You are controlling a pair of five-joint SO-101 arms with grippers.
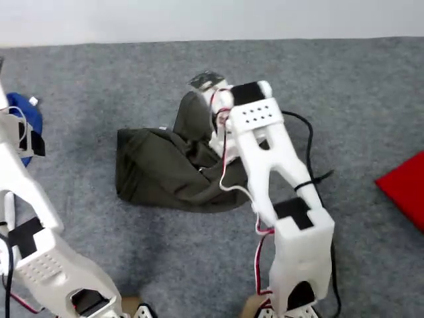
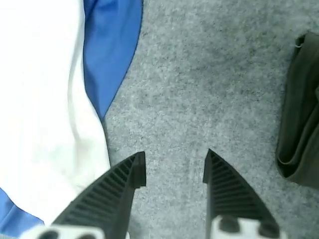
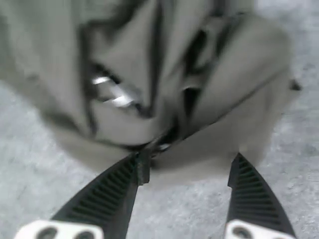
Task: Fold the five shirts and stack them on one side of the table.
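We see the dark green shirt (image 1: 159,165) bunched up in the middle of the high view; the right gripper (image 3: 189,167) is over its upper right part, jaws open, cloth right at the tips; the left gripper (image 2: 174,164), open too, is over bare table (image 2: 199,74) beside a blue and white shirt (image 2: 45,99).

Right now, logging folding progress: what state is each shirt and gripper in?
olive shirt: crumpled, unfolded, mid-table.
blue shirt: at the left edge, partly under white fabric.
red shirt: flat at the right edge, cut off by the frame.
left gripper: open, over bare table.
right gripper: open, over the olive shirt.
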